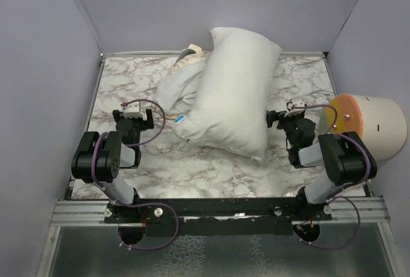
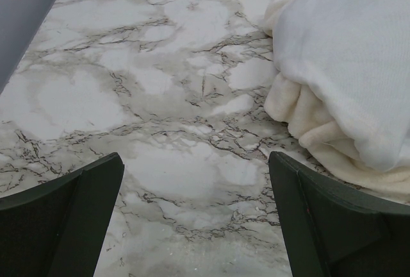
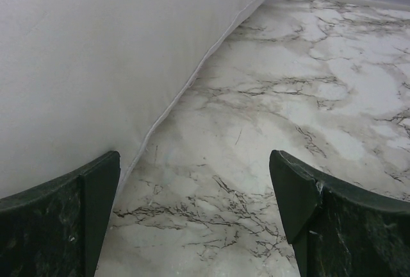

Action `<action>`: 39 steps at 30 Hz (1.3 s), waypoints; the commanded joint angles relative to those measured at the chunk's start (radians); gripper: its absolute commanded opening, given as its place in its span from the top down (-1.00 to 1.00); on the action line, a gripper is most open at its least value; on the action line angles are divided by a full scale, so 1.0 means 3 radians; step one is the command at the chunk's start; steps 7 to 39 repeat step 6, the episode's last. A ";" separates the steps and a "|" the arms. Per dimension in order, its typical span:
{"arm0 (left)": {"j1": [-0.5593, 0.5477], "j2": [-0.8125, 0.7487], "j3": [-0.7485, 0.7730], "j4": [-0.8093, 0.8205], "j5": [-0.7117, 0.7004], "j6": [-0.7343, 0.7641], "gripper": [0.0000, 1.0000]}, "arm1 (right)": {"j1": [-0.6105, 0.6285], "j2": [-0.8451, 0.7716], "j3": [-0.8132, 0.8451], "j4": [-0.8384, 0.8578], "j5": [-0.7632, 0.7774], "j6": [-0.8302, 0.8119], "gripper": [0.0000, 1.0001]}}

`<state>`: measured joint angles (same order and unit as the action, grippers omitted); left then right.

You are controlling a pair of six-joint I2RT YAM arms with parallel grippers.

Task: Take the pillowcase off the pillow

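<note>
On the table (image 1: 192, 174), pillow (image 1: 234, 91) lies outside pillowcase (image 1: 176, 88).

Pillow (image 1: 234, 91): large, plump, rectangular, plain smooth white fabric; no cover over any part that shows.
Pillow pose: lies on the marble counter (image 1: 192, 168) with its far end raised, about mid-width, its long axis running from the far edge towards the near side with a slight slant.
Pillow detail: a small blue-and-white tag (image 1: 179, 121) at the near-left corner, and a piped seam along the right edge.
Pillowcase (image 1: 181, 84): limp, crumpled in a heap with its white inner face outward; fuzzy cream trim along the folds and a bit of dark grey at the far end.
Pillowcase place: on the counter against the pillow's left side, towards the far end, touching it. Whether any part lies under the pillow cannot be told.
</note>
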<state>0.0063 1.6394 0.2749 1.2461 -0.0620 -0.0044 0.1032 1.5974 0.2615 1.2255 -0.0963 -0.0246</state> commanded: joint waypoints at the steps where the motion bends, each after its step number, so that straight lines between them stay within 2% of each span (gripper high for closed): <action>1: -0.0007 -0.0001 -0.0012 0.0044 -0.0054 0.0014 -0.98 | -0.0003 0.0038 0.0040 -0.0048 -0.0128 -0.0046 -0.99; 39: -0.0006 0.0000 -0.0012 0.0042 -0.0055 0.0015 -0.98 | -0.0003 0.0056 0.0085 -0.0117 -0.0124 -0.0032 -0.99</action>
